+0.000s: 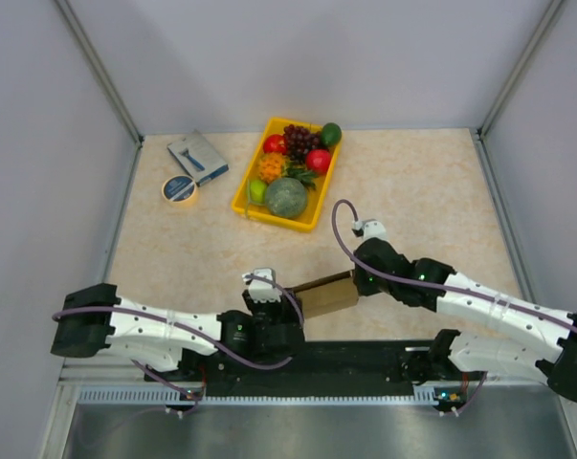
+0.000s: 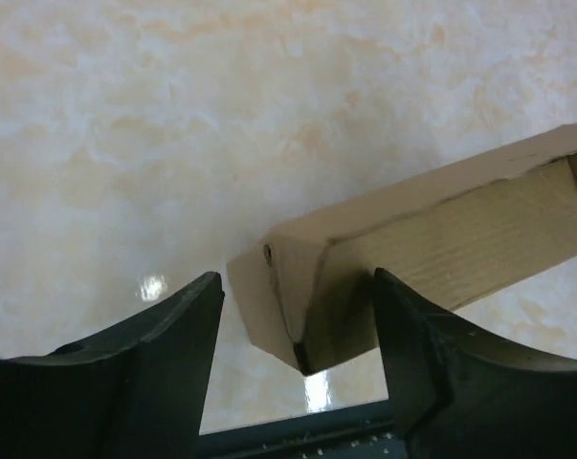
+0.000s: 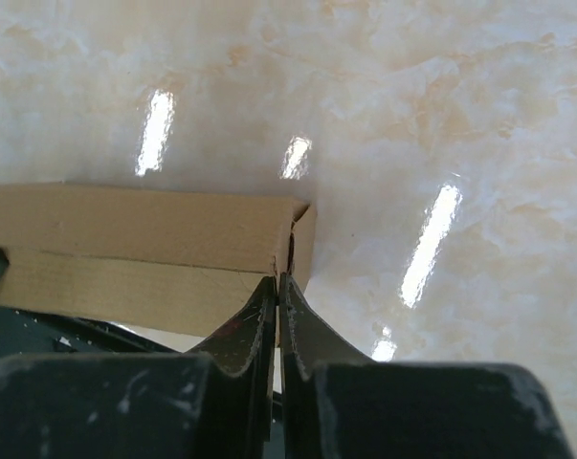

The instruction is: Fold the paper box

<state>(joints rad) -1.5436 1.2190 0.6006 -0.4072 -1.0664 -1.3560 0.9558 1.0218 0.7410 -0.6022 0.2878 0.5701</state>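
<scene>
The paper box (image 1: pixel 328 294) is a brown cardboard piece folded into a long box shape, held up near the table's front edge between my two arms. My right gripper (image 3: pixel 279 279) is shut on the thin end flap of the paper box (image 3: pixel 144 229) at its right end. My left gripper (image 2: pixel 298 320) is open, its fingers (image 2: pixel 173 325) on either side of the left end of the paper box (image 2: pixel 412 239), where end flaps meet in a point. In the top view the left gripper (image 1: pixel 286 308) sits at the box's left end and the right gripper (image 1: pixel 358 279) at its right end.
A yellow tray (image 1: pixel 242 201) of toy fruit stands at the back centre. A blue-grey box with a white label (image 1: pixel 198 158) and a roll of tape (image 1: pixel 179 189) lie at the back left. A black rail (image 1: pixel 365 356) runs along the near edge.
</scene>
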